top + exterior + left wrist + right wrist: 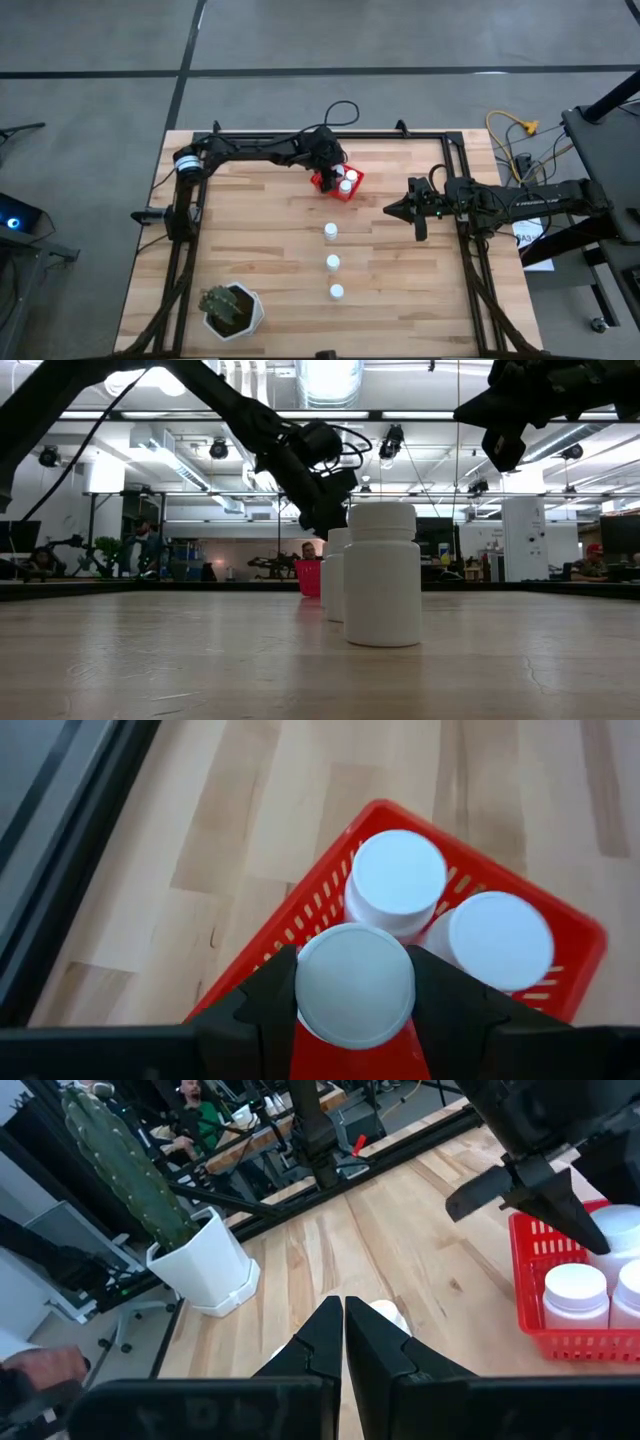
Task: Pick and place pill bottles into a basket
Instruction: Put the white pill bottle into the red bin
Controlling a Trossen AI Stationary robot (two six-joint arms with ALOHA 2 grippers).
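The pale wooden plank worktop stands on a grey floor with dark seams and carries a black metal frame along its edges. The low view looks past it into a large bright workshop with ceiling lamps, ducts, benches and people seated far off.

There are 6 small white cylindrical pill bottles with white caps. 3 stand in a straight row on the bare wood, well apart from each other: and. 2 stand upright inside the small bright red plastic basket with slotted sides, touching each other: and. The 6th bottle is gripped by the left tool, which hangs over the basket's far left part; its 2 dark fingers press the bottle's sides just under the cap. The basket sits near the worktop's far edge, beside the left arm's bent wrist.

1 white hexagonal plant pot holding a green cactus stands at the near left corner.

The right tool hovers above the right half of the worktop, pointing toward the middle, fingers pressed together with nothing between them.
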